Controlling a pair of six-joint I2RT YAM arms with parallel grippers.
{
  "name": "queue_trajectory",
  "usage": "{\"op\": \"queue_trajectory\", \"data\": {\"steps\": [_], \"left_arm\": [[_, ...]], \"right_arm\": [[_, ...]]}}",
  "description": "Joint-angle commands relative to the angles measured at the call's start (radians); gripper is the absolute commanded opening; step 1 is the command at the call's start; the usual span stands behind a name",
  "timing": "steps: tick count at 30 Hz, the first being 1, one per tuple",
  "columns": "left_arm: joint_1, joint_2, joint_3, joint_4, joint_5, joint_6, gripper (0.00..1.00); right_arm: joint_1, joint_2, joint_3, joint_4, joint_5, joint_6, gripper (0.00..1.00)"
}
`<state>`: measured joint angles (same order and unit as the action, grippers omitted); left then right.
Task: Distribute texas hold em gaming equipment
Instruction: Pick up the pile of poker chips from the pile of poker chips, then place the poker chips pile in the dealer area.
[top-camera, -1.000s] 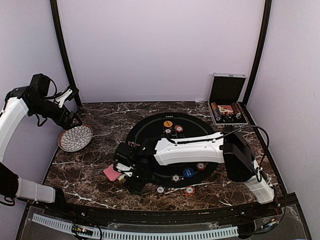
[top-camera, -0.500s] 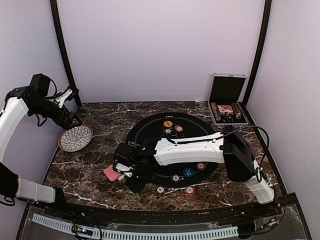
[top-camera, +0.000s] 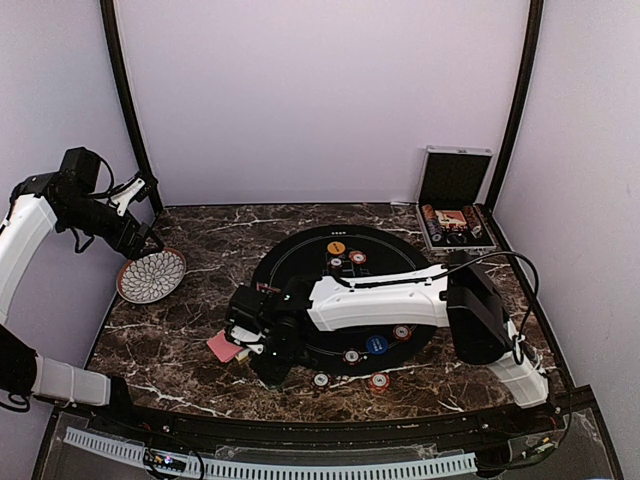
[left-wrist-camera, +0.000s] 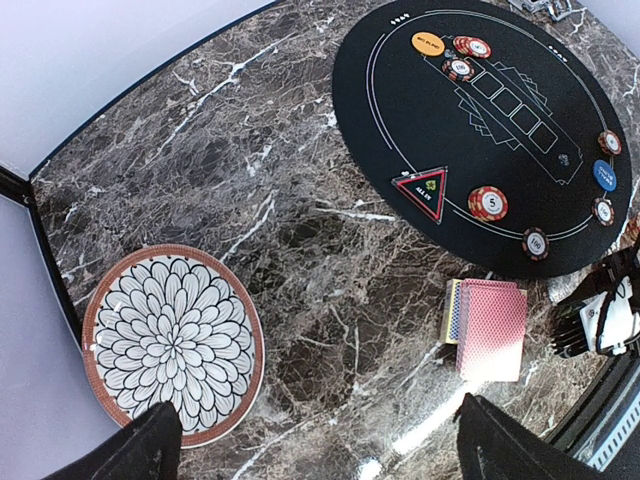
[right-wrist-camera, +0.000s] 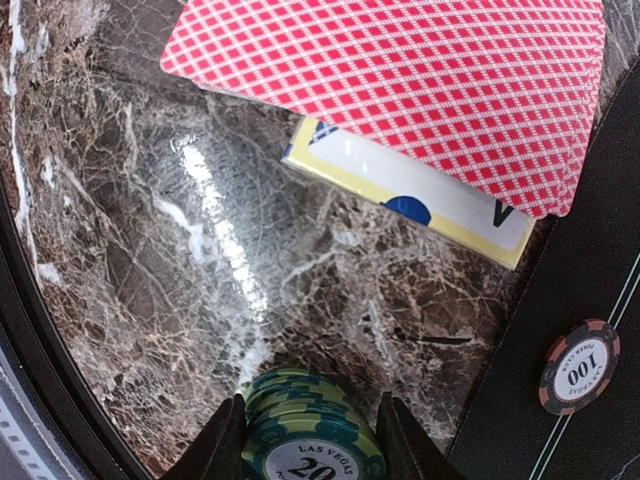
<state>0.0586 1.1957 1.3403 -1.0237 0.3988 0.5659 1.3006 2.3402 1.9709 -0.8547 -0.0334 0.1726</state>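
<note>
A: While the right pincer (right-wrist-camera: 312, 452) is closed partway on the green chip stack (right-wrist-camera: 305, 412), over the tabletop (right-wrist-camera: 150, 250) just off the black mat (right-wrist-camera: 600, 250), how will it handle?
B: Hard round discs with ridged rims, probably dense. The stack could shear, so squeeze the rims mid-height. The red-backed cards (right-wrist-camera: 400, 90) nearby look thin, slick and bendy, and lie on a card box (right-wrist-camera: 440, 205).
A: Left pincer (left-wrist-camera: 325, 445)?
B: Wide open, empty, above the patterned plate (left-wrist-camera: 175, 340).
</note>
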Motion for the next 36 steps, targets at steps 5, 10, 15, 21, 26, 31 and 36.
{"op": "queue_trajectory", "data": {"steps": [5,10,15,21,26,31,36], "left_arm": [[-0.003,-0.028,0.009,-0.022,-0.001,0.014,0.99],[-0.002,-0.023,0.014,-0.022,-0.001,0.013,0.99],[-0.003,-0.025,0.014,-0.026,-0.004,0.015,0.99],[-0.002,-0.028,0.014,-0.027,-0.006,0.015,0.99],[-0.002,-0.029,0.014,-0.027,-0.003,0.015,0.99],[-0.003,-0.031,0.012,-0.026,-0.004,0.017,0.99],[-0.002,-0.034,0.008,-0.026,-0.006,0.018,0.99]], "right_arm": [[0.02,-0.051,0.04,-0.015,0.003,0.009,0.22],[0.018,-0.056,0.049,-0.023,0.011,0.016,0.15],[0.003,-0.067,0.085,-0.047,0.016,0.02,0.14],[-0.048,-0.098,0.136,-0.084,0.024,0.036,0.14],[-0.133,-0.127,0.148,-0.103,0.09,0.05,0.13],[-0.244,-0.122,0.154,-0.097,0.159,0.057,0.13],[-0.321,-0.085,0.184,-0.062,0.191,0.063,0.13]]}}
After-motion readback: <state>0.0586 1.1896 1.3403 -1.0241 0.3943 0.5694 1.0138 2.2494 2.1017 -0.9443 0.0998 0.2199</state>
